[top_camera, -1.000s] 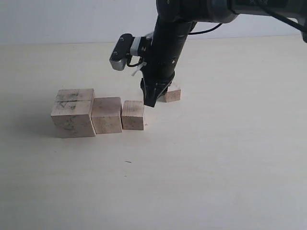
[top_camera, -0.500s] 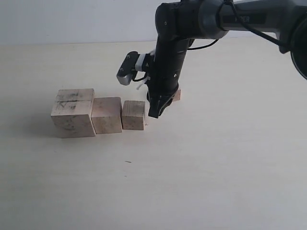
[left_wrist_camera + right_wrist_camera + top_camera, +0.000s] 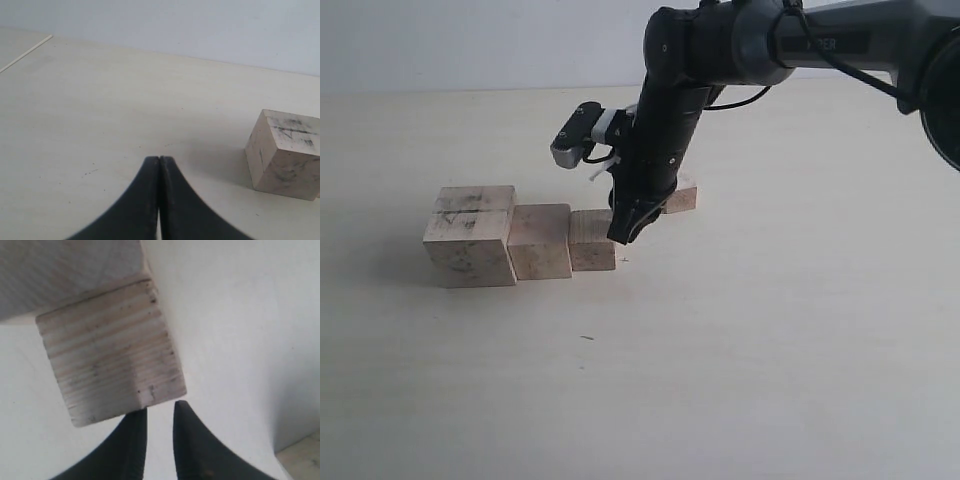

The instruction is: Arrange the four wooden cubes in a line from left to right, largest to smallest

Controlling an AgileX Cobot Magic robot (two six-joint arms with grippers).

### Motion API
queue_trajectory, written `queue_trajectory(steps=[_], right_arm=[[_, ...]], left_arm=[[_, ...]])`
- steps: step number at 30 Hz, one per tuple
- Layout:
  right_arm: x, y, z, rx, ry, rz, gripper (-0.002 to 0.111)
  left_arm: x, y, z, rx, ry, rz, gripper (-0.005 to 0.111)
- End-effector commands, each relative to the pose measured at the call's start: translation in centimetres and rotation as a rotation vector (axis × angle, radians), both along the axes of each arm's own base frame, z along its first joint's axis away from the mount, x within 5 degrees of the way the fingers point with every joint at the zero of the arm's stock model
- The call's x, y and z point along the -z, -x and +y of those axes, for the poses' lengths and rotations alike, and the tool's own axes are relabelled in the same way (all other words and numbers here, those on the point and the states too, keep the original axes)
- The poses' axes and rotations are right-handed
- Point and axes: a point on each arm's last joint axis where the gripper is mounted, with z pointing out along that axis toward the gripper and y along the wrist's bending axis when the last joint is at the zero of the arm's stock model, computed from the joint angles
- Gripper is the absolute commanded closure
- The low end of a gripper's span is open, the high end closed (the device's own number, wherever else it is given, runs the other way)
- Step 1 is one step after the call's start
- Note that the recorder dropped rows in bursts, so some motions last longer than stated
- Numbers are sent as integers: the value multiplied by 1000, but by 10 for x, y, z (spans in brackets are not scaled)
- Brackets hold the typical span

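Observation:
Three wooden cubes stand in a touching row in the exterior view: the largest cube (image 3: 468,236) with dark smudges on the left, the second cube (image 3: 540,241) beside it, then the third cube (image 3: 590,243). The smallest cube (image 3: 682,198) sits apart, behind and to the right, partly hidden by the arm. My right gripper (image 3: 623,232) is shut but for a narrow slit, holding nothing, and one finger touches the third cube (image 3: 110,355) on its right side. My left gripper (image 3: 160,159) is shut and empty above the table, with the largest cube (image 3: 285,152) off to one side.
The pale tabletop (image 3: 740,360) stretches to the front and right of the row. The right arm (image 3: 665,110) reaches down from the upper right in front of the smallest cube. A white wall lies behind the table.
The right gripper swung down and left against the third cube, pushing it against the second. The whole row slid slightly left.

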Motion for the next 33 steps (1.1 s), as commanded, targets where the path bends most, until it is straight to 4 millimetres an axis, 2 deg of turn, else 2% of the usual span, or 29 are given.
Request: queue_trajectory(steps=[1, 9, 13, 14, 15, 17, 19, 21, 22, 25, 27, 33], right_arm=[[-1, -1, 3, 13, -46, 3, 89], [-4, -3, -4, 12, 28, -31, 89], [-39, -1, -9, 27, 9, -82, 89], [-53, -3, -11, 69, -20, -113, 89], [-59, -6, -13, 123, -40, -128, 89], [-68, -27, -30, 399, -85, -171, 89], [-65, -42, -51, 629, -68, -142, 89], [-58, -50, -65, 769, -39, -98, 87], [-56, -52, -67, 783, -37, -94, 83], [-47, -56, -63, 793, -69, -95, 53], [-42, -57, -60, 808, -95, -75, 43], [-16, -60, -58, 812, -67, -51, 41]], left_arm=[[0, 0, 0, -2, -1, -16, 107], [0, 0, 0, -2, -1, -16, 107], [0, 0, 0, -2, -1, -16, 107], [0, 0, 0, -2, -1, -16, 107], [0, 0, 0, -2, -1, -16, 107], [0, 0, 0, -2, -1, -16, 107], [0, 0, 0, -2, -1, -16, 107], [0, 0, 0, -2, -1, -16, 107], [0, 0, 0, -2, -1, -16, 107], [0, 0, 0, -2, -1, -16, 107], [0, 0, 0, -2, -1, -16, 107], [0, 0, 0, -2, -1, -16, 107]])
